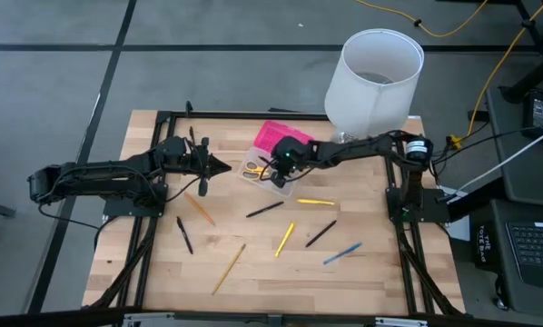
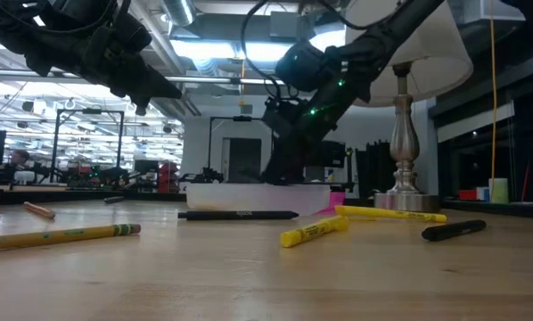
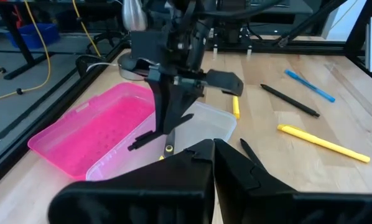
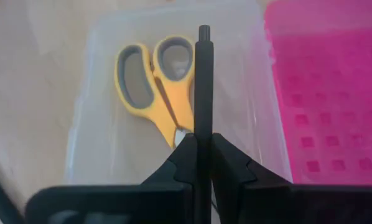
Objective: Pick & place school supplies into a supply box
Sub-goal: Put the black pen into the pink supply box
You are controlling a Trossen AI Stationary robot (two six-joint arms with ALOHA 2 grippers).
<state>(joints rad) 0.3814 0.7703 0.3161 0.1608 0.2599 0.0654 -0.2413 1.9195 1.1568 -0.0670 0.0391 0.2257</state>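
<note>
The supply box lies open at the table's far middle, with a pink half and a clear half. Yellow-handled scissors lie inside the clear half. My right gripper hangs over the clear half, shut on a black pen. My left gripper waits shut and empty to the left of the box, above the table. Several pens and pencils lie loose on the wood nearer the front, among them a black pen, a yellow one and a blue one. My right gripper pinches the black pen between its two fingers, along the pen's shaft. The fingers slant down from the table's right. The pen is lifted clear and tilted, its free end over the clear half beside the scissors.
A white lamp shade stands right behind the box at the far right, its metal foot on the table. A black frame borders the table. An orange pencil and a tan pencil lie front left.
</note>
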